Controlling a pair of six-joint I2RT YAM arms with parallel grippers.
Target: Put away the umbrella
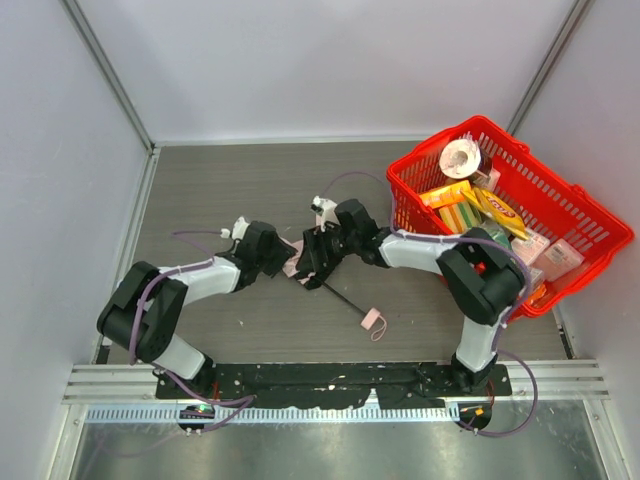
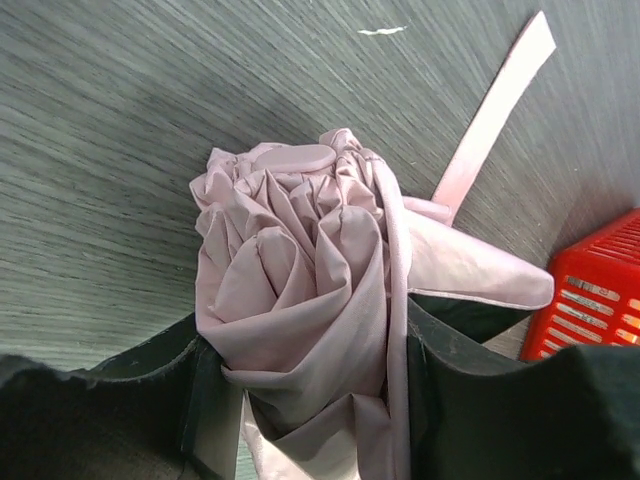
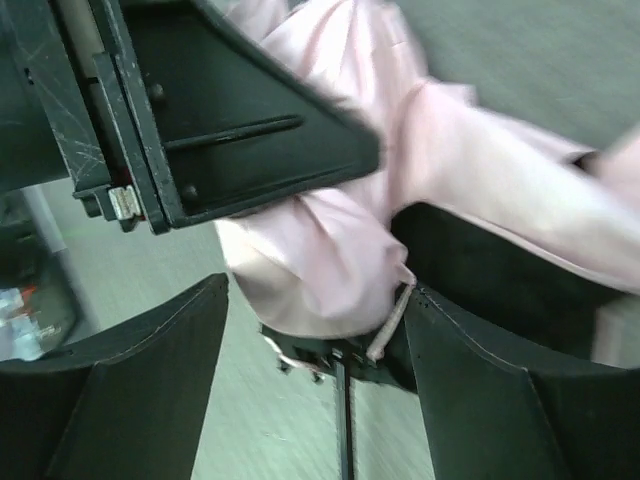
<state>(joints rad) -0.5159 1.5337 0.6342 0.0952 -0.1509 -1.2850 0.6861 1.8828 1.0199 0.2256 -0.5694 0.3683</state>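
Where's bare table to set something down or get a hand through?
Free: the table at the back, left wall to basket; also the front strip left of the umbrella handle. Crowded: centre, left gripper and right gripper at the umbrella; basket is full.

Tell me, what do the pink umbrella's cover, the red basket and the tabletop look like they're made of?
The umbrella cover: thin matte fabric, probably synthetic; it bunches into soft folds. The red basket: moulded plastic, likely, with regular slots and a slight sheen. The tabletop: grey wood grain, possibly printed laminate; real wood can't be ruled out.
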